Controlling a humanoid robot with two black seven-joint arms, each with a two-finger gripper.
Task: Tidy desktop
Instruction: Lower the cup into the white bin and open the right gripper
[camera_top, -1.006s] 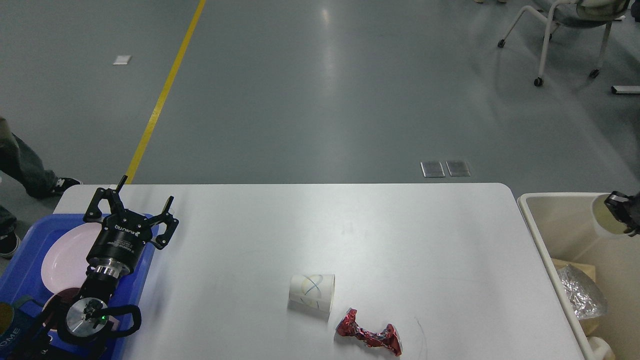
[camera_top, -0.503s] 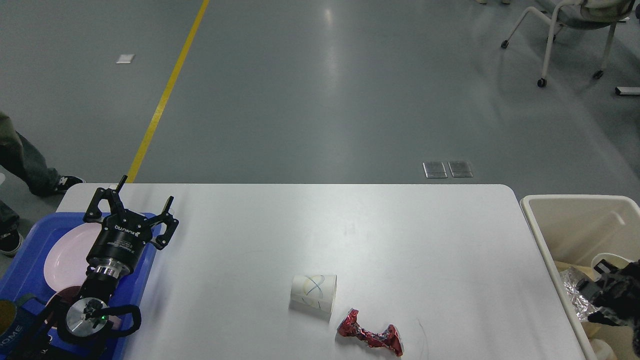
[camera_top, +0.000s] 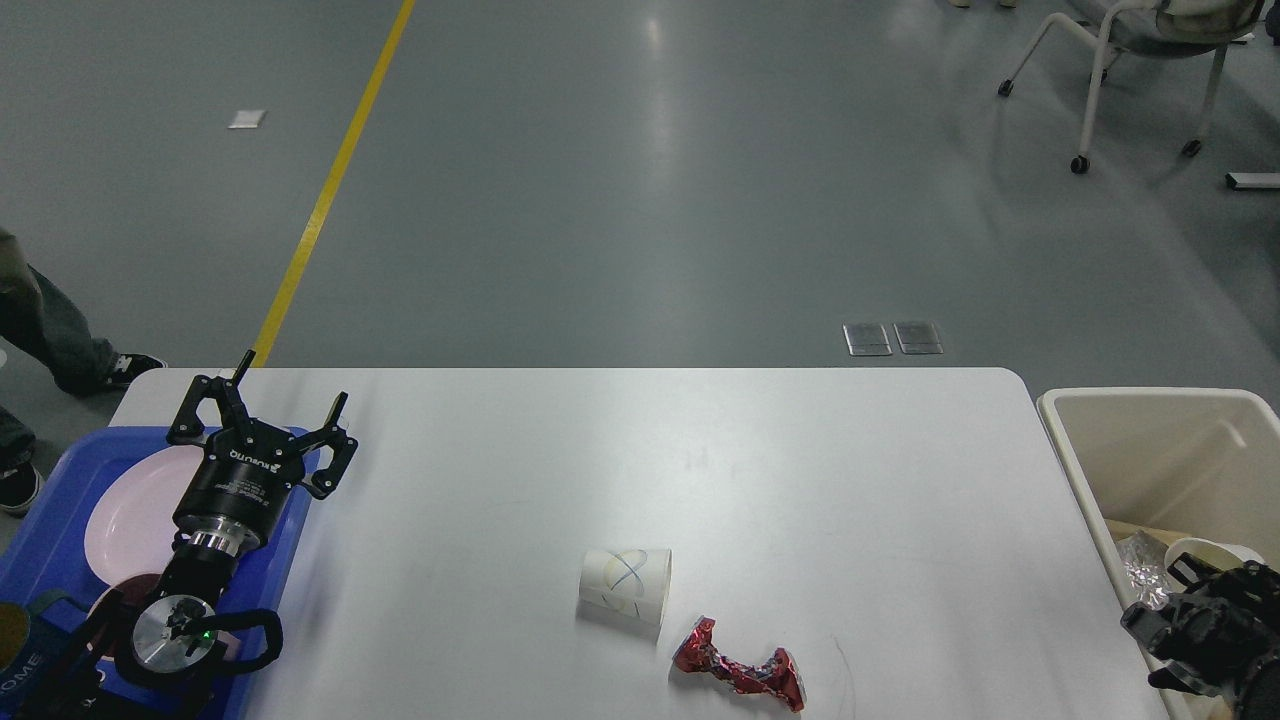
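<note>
Our left gripper (camera_top: 268, 412) is spread wide, empty, above the blue tray (camera_top: 40, 500) edge. Our right gripper (camera_top: 1190, 625) sits low in the beige bin (camera_top: 1140, 440); fingers unclear, can't tell. On the desktop (camera_top: 700, 480) in front of us: one paper cup (camera_top: 625, 585) on its side, one red wrapper (camera_top: 738, 676).

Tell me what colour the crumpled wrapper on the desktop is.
Shiny red, with silvery glints, on the crumpled wrapper; the head view shows it.

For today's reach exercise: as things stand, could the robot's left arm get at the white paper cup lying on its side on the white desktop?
Probably yes: the open left tool hovers at the blue tray's edge, and only bare white desktop lies between it and the white paper cup.
</note>
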